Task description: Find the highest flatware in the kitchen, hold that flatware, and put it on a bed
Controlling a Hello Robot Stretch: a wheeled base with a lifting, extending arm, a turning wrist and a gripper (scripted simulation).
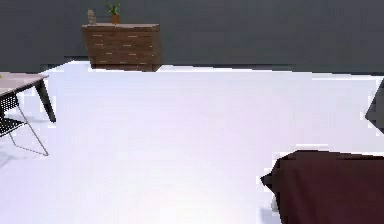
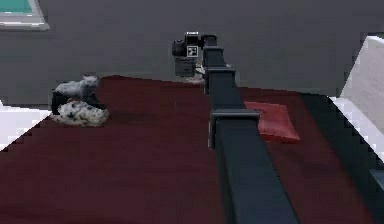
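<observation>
Arm side view first: the flatware is too small to make out, so you cannot tell where it is. With the far edge of the bed [image 2: 140,160] right behind the gripper [image 2: 186,70], you cannot tell whether the gripper holds anything. How its fingers are set cannot be told either.

Judge the flatware as a light, stiff, thin piece of metal with a smooth, slippery handle. It is best taken across the handle near its middle, where it balances, not at the bowl or tines. It should not break, and a soft cover will take it without a bounce, so a low release over the bed is likely enough.

The arm [image 2: 235,130] runs out across the dark red cover, with the gripper near the bed's far side, against the grey wall. A red pillow [image 2: 270,122] lies just beside the arm, toward the arm side view's right. A mottled grey-and-white thing [image 2: 82,103] lies on the cover, well apart from the gripper, toward the left.

In the forward view the bed's corner [image 1: 330,185] sits at the lower right. Pale floor stretches beyond it to a wooden dresser [image 1: 121,47] against the far wall, with a plant [image 1: 114,12] on top. A table [image 1: 20,82] stands at the left edge.
</observation>
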